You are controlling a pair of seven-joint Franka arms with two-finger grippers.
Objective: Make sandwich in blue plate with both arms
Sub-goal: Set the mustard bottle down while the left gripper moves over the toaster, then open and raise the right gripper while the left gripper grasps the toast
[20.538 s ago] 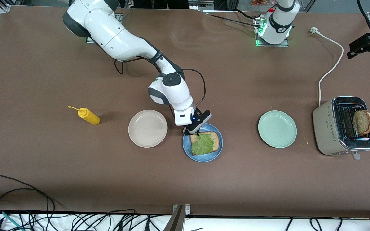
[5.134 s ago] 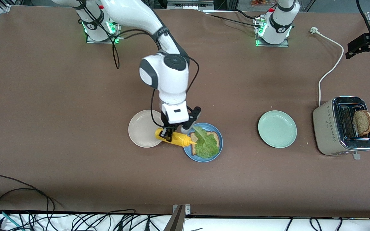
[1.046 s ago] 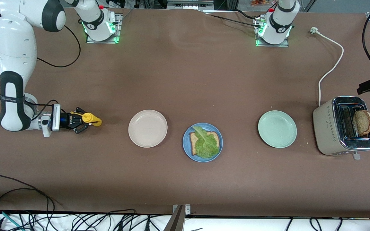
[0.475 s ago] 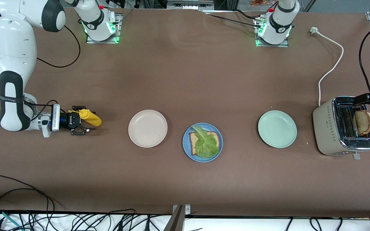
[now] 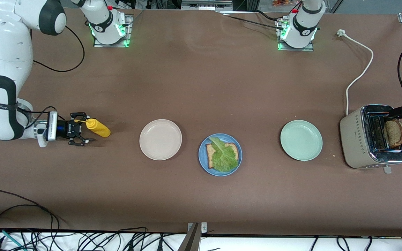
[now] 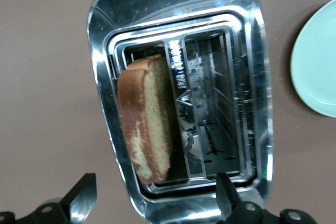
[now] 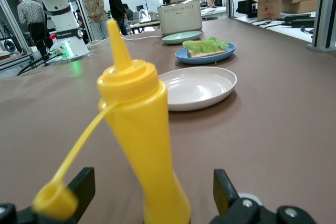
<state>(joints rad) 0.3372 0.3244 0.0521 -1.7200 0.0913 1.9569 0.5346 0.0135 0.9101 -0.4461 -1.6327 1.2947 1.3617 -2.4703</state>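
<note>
Two white robot arms with black two-finger grippers work over a wide brown table (image 5: 201,87), seen from a high camera facing them. With the blue plate as the clock's centre and twelve pointing toward the arm bases, the right arm bends down near nine o'clock and the left arm's hand enters at three.

The boxy chrome and beige toaster (image 5: 361,139) stands at three o'clock, at the left arm's end of the table. One slice of brown whole-grain bread (image 6: 144,124) stands on edge in one of its slots, leaning a little. The left gripper (image 6: 152,203) hangs just over that slice with its fingers spread wide, one on each side of the toaster's slots, gripping nothing.

Three round plates lie in a row. The cream-white plate (image 5: 160,139) sits at nine o'clock, the pale mint-green plate (image 5: 301,140) at three. Between them the medium-blue shallow plate (image 5: 203,164) carries a second bread slice (image 5: 234,150) with a crinkled green lettuce leaf (image 5: 223,157) lying on top.

Farther out at nine o'clock, the yellow plastic squeeze bottle (image 5: 98,128) stands upright on the table, its small cap dangling on a strap. The right gripper (image 5: 79,133) sits low beside it, fingers parted wide on either side of the bottle without clamping it.
</note>
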